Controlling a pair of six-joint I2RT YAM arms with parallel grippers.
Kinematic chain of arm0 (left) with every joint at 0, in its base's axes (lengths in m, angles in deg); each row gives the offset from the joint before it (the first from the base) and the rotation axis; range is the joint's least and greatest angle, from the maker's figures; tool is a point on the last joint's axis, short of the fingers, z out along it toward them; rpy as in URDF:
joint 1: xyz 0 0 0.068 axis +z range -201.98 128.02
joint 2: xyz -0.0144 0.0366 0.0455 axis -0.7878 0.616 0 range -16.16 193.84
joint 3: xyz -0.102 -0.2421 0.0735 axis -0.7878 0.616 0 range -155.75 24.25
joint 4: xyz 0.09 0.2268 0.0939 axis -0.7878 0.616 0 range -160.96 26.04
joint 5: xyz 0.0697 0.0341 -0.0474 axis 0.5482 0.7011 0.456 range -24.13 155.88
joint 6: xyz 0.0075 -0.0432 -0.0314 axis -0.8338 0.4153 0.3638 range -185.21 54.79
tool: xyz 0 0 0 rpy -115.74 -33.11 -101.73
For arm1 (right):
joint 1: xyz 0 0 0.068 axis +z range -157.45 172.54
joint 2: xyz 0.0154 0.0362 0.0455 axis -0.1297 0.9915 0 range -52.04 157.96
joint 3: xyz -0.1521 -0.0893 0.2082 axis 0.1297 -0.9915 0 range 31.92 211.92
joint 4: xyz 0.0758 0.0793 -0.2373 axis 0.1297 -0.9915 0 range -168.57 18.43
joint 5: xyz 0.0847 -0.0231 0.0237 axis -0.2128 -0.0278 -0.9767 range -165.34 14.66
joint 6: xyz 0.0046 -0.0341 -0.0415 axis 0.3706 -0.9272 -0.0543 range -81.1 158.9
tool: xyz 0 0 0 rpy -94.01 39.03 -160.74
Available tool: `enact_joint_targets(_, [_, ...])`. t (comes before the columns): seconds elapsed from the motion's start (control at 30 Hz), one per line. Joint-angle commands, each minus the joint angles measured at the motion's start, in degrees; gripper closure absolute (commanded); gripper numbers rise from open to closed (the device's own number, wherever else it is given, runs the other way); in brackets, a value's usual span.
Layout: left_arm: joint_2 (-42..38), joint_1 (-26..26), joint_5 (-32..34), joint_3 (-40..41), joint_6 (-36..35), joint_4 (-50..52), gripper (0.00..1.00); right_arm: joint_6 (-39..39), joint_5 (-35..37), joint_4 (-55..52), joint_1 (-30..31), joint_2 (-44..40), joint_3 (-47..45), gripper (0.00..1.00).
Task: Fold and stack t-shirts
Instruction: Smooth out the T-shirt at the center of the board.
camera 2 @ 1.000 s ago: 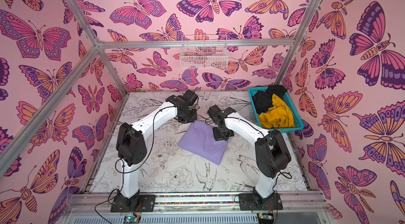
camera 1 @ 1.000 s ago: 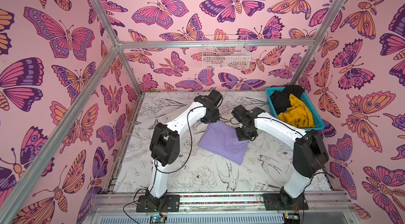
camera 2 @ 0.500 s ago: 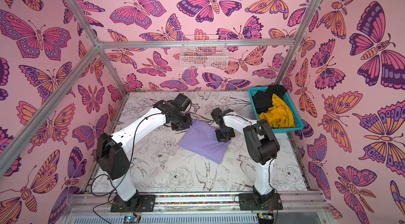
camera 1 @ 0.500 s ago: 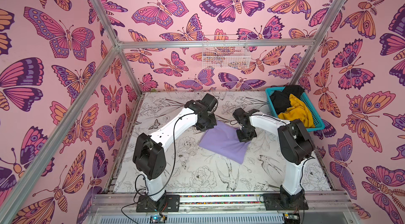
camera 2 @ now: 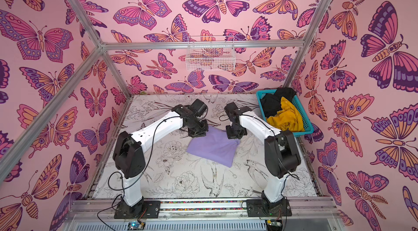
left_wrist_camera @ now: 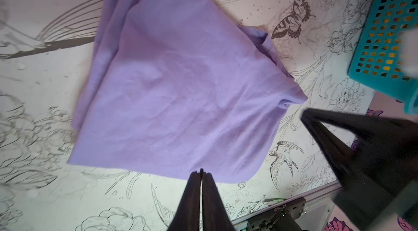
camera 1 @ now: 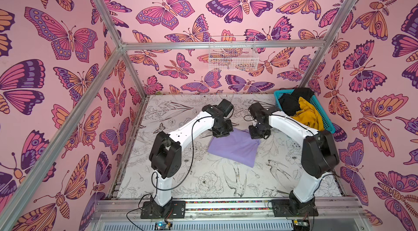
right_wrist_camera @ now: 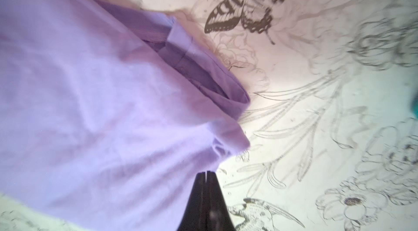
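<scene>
A lavender t-shirt point(camera 1: 235, 148) point(camera 2: 212, 148) lies folded flat in the middle of the table. My left gripper point(left_wrist_camera: 201, 170) is shut, its tips just over the shirt's point(left_wrist_camera: 181, 82) near edge, with no cloth between them. My right gripper point(right_wrist_camera: 206, 172) is shut too, above the shirt's point(right_wrist_camera: 90, 105) far right corner, where a loose fold sticks out. It holds nothing. In both top views the wrists point(camera 1: 222, 131) point(camera 1: 257, 132) hide the fingertips. A mustard-yellow t-shirt point(camera 1: 307, 114) and a black t-shirt point(camera 1: 291, 101) lie crumpled in the basket.
The teal lattice basket point(camera 1: 277, 94) point(camera 2: 260, 93) point(left_wrist_camera: 384, 37) stands at the far right corner of the table. A white wire basket point(camera 1: 233, 55) hangs on the back wall. Metal frame posts run up the corners. Both arm bases sit on the front rail.
My left jaws have closed to a thin slit and the left arm swung out to the left and back. The right gripper stayed at its corner. The lavender shirt has shifted a little to the right.
</scene>
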Motion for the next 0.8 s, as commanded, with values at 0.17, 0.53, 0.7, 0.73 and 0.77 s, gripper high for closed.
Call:
enact_joint_targets(0.17, [12.20, -0.35, 0.09, -4.19, -0.36, -0.58, 0.91, 2.19, 0.53, -9.48, 1.17, -14.17, 3.64, 0.95])
enact_joint_targets(0.53, [23.57, 0.94, 6.49, -11.52, -3.04, 6.34, 1.00, 4.36, -2.14, -10.64, 1.17, -24.79, 3.23, 0.95])
enact_joint_targets(0.7, [30.31, 3.99, 12.93, -19.61, -4.38, 15.04, 1.00, 6.24, -2.62, -10.33, 1.17, -31.18, 1.29, 0.93])
enact_joint_targets(0.73, [31.39, 5.02, 13.56, -21.12, -3.98, 17.24, 1.00, 6.56, -2.45, -10.25, 1.17, -32.31, 0.85, 0.93])
enact_joint_targets(0.77, [32.46, 6.46, 13.58, -22.38, -3.74, 19.37, 1.00, 6.97, -2.19, -10.24, 1.17, -33.52, 0.39, 0.92])
